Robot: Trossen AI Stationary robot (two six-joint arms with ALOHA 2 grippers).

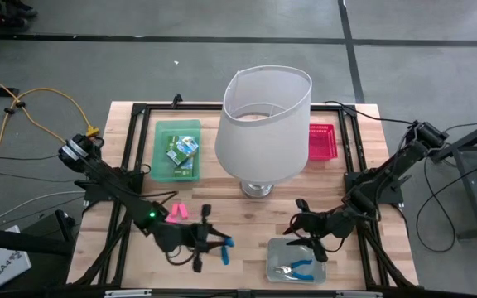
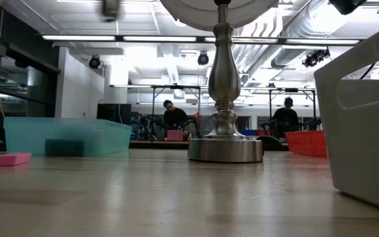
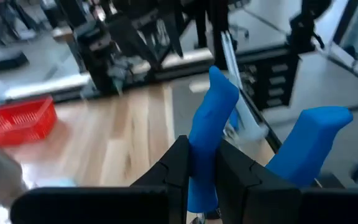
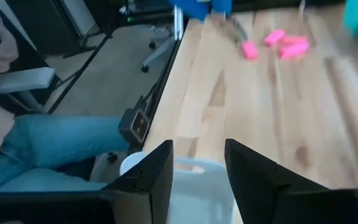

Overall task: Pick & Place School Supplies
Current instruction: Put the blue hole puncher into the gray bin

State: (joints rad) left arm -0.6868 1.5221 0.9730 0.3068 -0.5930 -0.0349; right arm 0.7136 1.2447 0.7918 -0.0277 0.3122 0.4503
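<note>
My left gripper (image 1: pixel 217 245) is near the table's front edge, shut on a blue-handled scissor-like tool (image 1: pixel 226 247). In the left wrist view its two blue handles (image 3: pixel 308 142) stick out past the fingers. My right gripper (image 1: pixel 306 225) hovers open over the clear grey tray (image 1: pixel 273 248), with nothing between its fingers (image 4: pixel 154 168). A second blue-handled tool (image 1: pixel 295 269) lies in that tray. Pink erasers (image 1: pixel 177 213) lie on the wood left of the lamp. Small green-yellow boxes (image 1: pixel 182 151) sit in the green tray (image 1: pixel 162 132). My left gripper pinches one blue handle of the tool (image 3: pixel 211 118) between its two fingers. The fingers come about level from the table's left. That handle stands up past the fingertips, and the other handle juts out beside it. The tool is lifted clear of the table.
A lamp with a big white shade (image 1: pixel 265 124) stands mid-table on a metal base (image 2: pixel 226 149). The red tray (image 1: pixel 322 141) sits at the back right. People sit in the room beyond the table (image 2: pixel 175 118), and a person's leg (image 4: pixel 48 146) shows beside the table's edge.
</note>
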